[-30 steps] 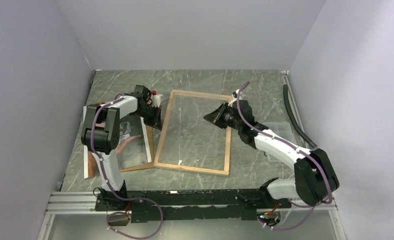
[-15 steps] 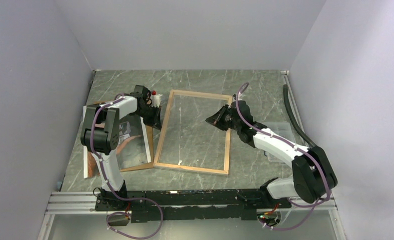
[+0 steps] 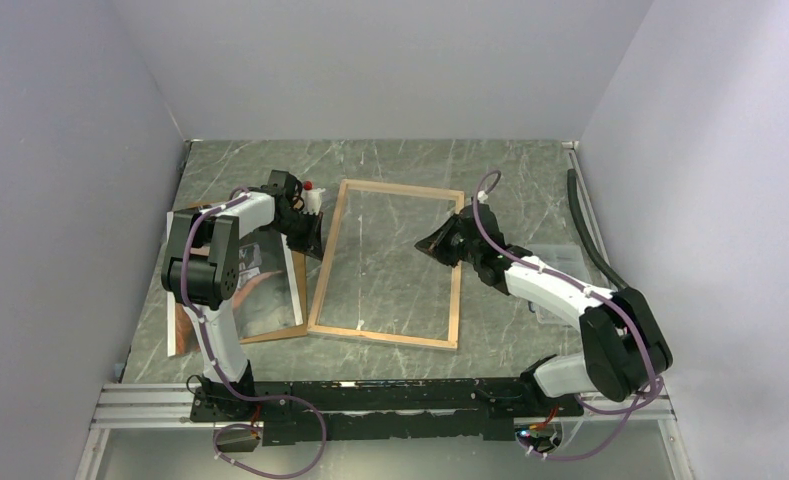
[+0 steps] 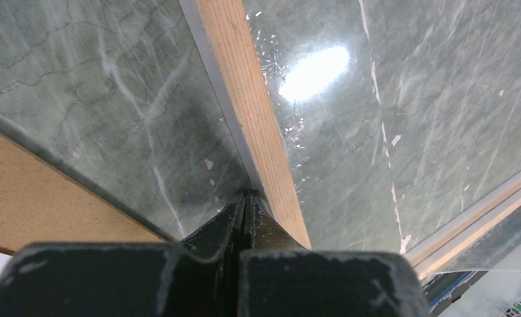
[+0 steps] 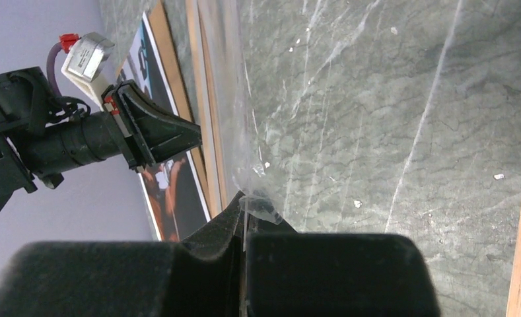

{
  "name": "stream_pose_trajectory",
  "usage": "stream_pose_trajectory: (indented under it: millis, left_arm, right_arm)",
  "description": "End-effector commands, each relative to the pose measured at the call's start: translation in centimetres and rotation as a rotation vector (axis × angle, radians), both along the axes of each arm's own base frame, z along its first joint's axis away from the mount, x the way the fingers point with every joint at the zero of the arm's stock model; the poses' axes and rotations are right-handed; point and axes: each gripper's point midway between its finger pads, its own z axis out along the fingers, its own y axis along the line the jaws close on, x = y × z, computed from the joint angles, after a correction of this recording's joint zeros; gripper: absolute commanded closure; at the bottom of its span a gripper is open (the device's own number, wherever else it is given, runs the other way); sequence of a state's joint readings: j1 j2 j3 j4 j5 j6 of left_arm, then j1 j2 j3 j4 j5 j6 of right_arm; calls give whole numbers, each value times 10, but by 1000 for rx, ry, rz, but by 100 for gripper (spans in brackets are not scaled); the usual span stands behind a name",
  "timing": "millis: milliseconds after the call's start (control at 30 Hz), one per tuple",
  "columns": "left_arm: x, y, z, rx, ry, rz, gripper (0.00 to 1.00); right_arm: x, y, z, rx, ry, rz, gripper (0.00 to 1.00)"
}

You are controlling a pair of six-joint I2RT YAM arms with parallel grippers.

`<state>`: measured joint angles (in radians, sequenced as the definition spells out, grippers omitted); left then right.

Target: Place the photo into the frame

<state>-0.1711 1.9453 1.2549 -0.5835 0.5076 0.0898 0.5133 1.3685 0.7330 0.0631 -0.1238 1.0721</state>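
Overhead: thin pale-wood rectangular frame lies on desk; glossy dark-and-orange photo flat beside it, likely light, floppy, so grip an edge. Left wrist: left end effector pressed together at frame rail. Right wrist: right end effector pinches clear sheet.

Plain pale walls enclose a green marbled tabletop.

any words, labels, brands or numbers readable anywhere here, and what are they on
None can be read in any view.
photo: figures only; any lettering is too small to tell.
frame: bare wood, no mark.
clear sheet: nothing printed.
white box on the left wrist: no legible label.
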Motion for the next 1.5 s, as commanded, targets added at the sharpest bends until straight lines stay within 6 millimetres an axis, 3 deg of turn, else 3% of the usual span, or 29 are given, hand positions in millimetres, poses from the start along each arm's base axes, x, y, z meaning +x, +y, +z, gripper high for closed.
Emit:
stream_pose_trajectory:
  millis: [0, 267, 500, 900, 1300, 1467]
  left_arm:
    - [-11, 5, -12, 41, 23, -16, 97]
    - [-9, 4, -10, 39, 20, -16, 97]
    - [-10, 3, -11, 41, 22, -22, 97]
    - [-9, 1, -11, 41, 23, -22, 97]
    - [-11, 2, -14, 47, 25, -25, 97]
    - [-12, 2, -15, 46, 26, -22, 97]
  right_arm:
    - [-20, 12, -14, 45, 104, 33, 100]
    - [-22, 11, -15, 46, 138, 9, 100]
    - [-32, 4, -36, 7, 231, -22, 100]
    - [-36, 0, -42, -70, 270, -27, 100]
    - [-31, 26, 25, 78, 103, 60, 100]
    - [-35, 35, 33, 88, 91, 92, 100]
